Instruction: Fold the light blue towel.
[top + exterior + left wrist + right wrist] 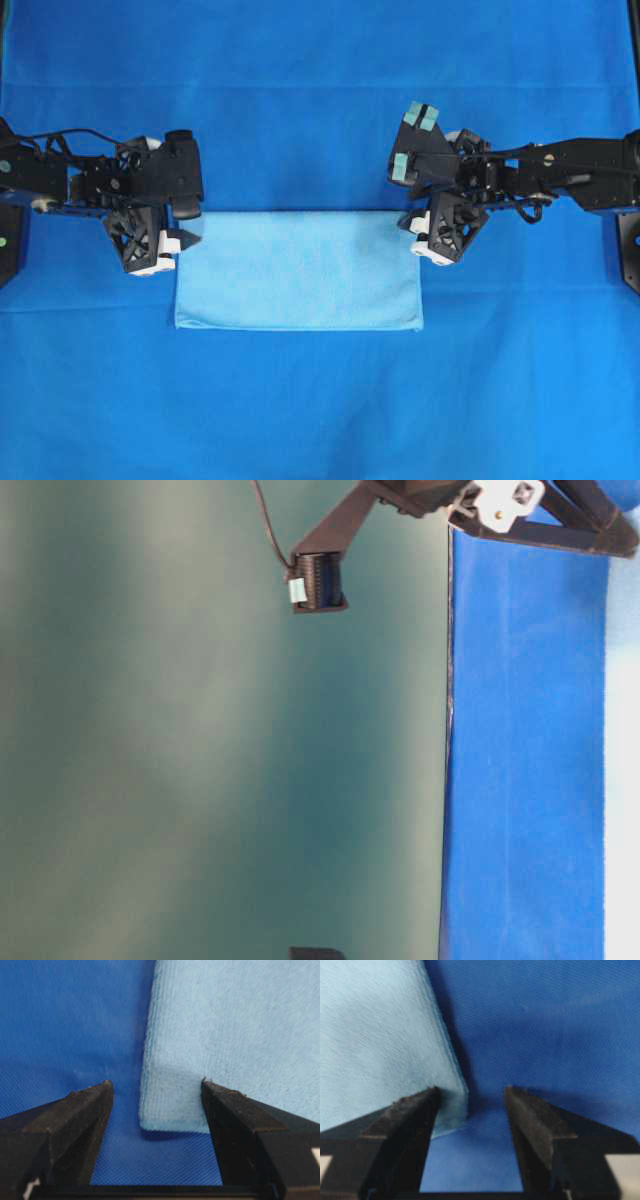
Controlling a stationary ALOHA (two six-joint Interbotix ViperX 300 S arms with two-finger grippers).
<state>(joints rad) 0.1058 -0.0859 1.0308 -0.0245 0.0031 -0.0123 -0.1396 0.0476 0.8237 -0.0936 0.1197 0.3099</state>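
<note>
Spread left gripper [156, 1091] and spread right gripper [471, 1095] straddle far corners of the light blue towel [300, 270], already folded once; another fold likely remains.

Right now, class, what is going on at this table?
Two robot arms are folding a light blue towel that lies on a darker blue sheet. The towel lies as a flat rectangle, looking already folded once. The left hand and right hand each stand open at a far corner of the towel, one finger over the cloth and one beside it. Neither grips it yet.
</note>
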